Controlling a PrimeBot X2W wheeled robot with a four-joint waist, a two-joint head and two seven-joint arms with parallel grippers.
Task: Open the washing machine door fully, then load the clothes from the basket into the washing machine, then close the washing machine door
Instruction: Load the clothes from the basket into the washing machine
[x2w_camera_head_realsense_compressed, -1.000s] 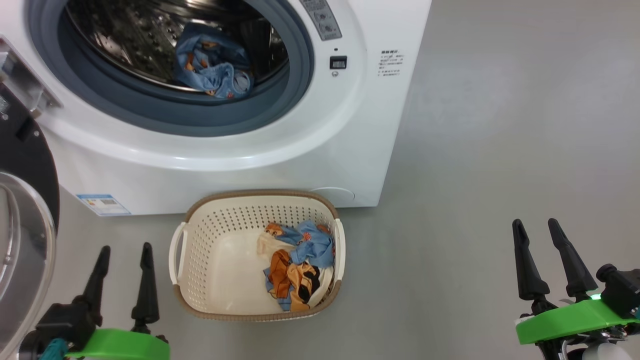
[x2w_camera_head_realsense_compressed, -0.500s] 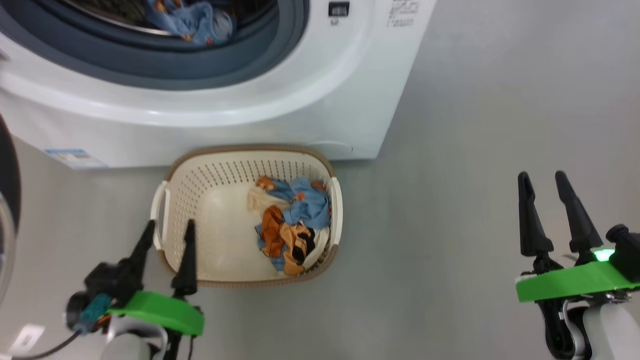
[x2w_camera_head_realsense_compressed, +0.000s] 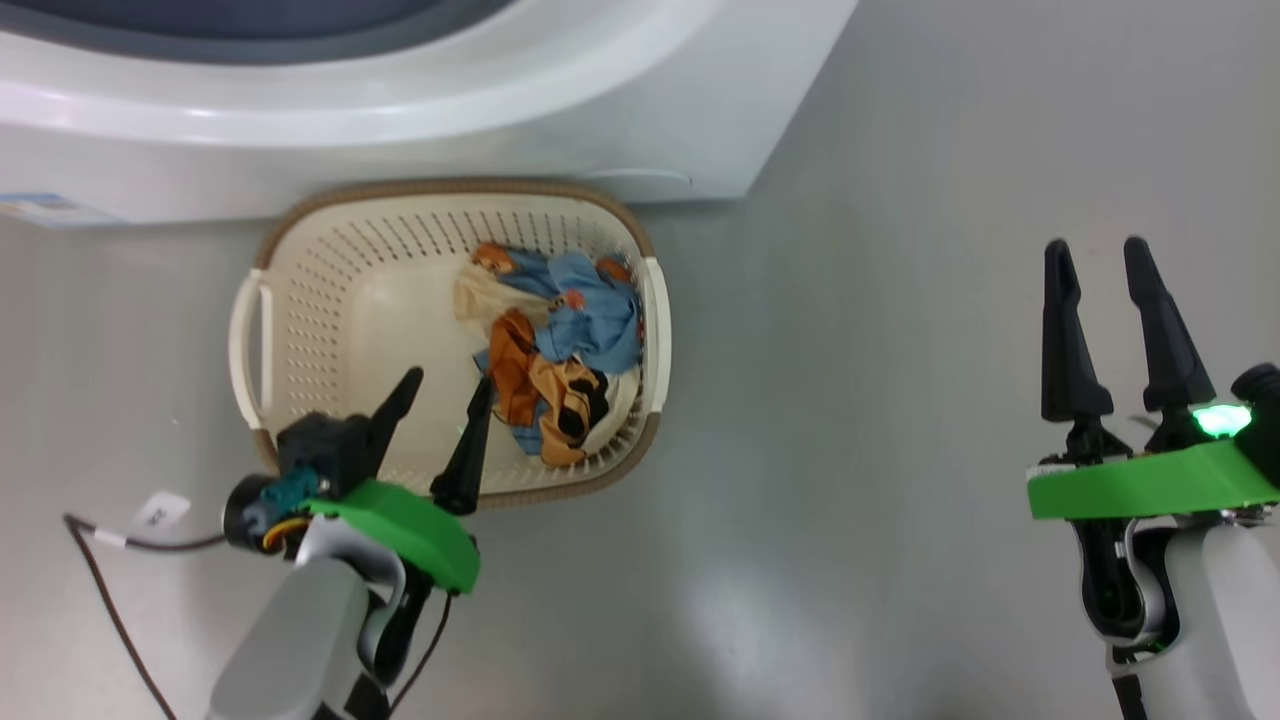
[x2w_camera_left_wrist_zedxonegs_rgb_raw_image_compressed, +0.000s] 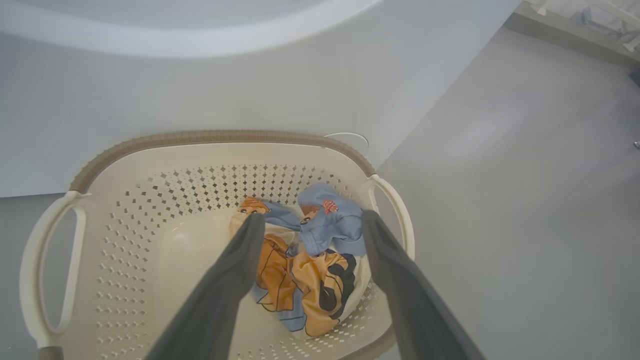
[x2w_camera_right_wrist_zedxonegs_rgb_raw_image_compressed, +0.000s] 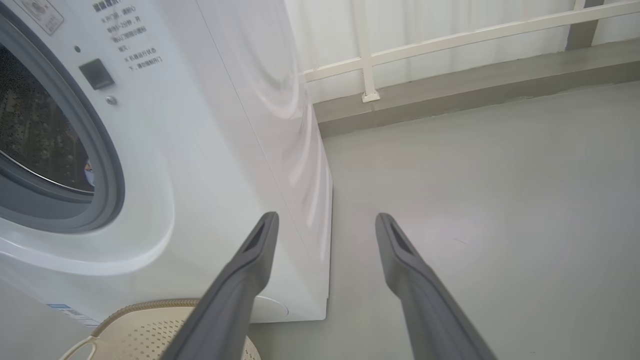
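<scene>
Swung in from beside it, the left gripper (x2w_camera_head_realsense_compressed: 450, 380) hung over the near rim of the cream perforated plastic basket (x2w_camera_head_realsense_compressed: 330, 270). Behind, the big white front-loading washing machine (x2w_camera_head_realsense_compressed: 400, 120) stood open. Blue, orange and cream clothes (x2w_camera_head_realsense_compressed: 560, 340) lay in the basket, not yet loaded. Both grippers were spread and empty, and the right gripper (x2w_camera_head_realsense_compressed: 1095, 248) hovered well aside.

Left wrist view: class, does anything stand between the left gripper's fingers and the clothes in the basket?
Nothing visible does. The left gripper, fingers open, reaches past the near rim of the basket and points straight at the clothes; no other object lies between them.
</scene>
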